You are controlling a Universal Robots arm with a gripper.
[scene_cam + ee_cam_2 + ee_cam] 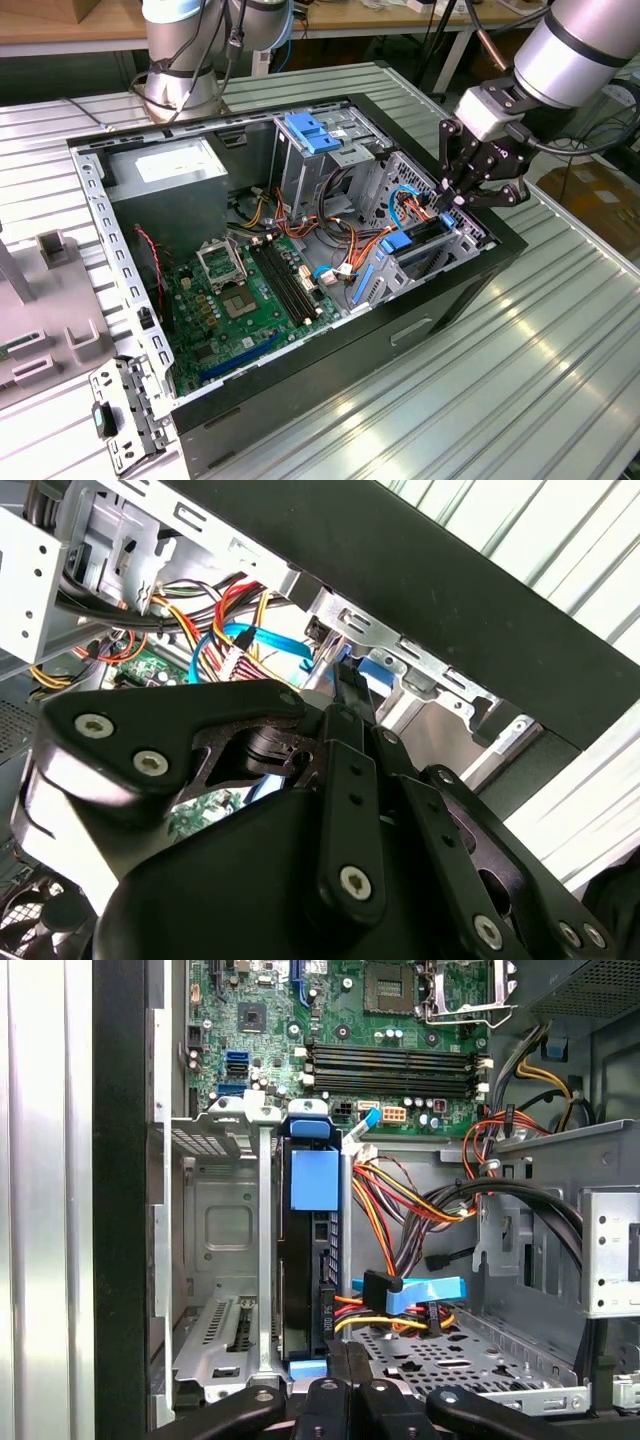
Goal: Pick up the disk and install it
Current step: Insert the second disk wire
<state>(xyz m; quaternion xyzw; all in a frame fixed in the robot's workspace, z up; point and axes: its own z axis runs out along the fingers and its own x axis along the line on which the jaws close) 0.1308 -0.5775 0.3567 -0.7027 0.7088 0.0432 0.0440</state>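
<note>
Silver-grey arm with black joint band, pale wrist block, black gripper of screw-pinned linkage bars.

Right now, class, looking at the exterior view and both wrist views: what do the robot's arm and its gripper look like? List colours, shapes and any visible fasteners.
The arm is a thick silver-grey cylinder with a black band, ending in a pale grey wrist block. The gripper is matte black, built of flat, angular linkage bars. In the second wrist view its links are joined by round silver screws, with rounded corners on the plates.
</note>
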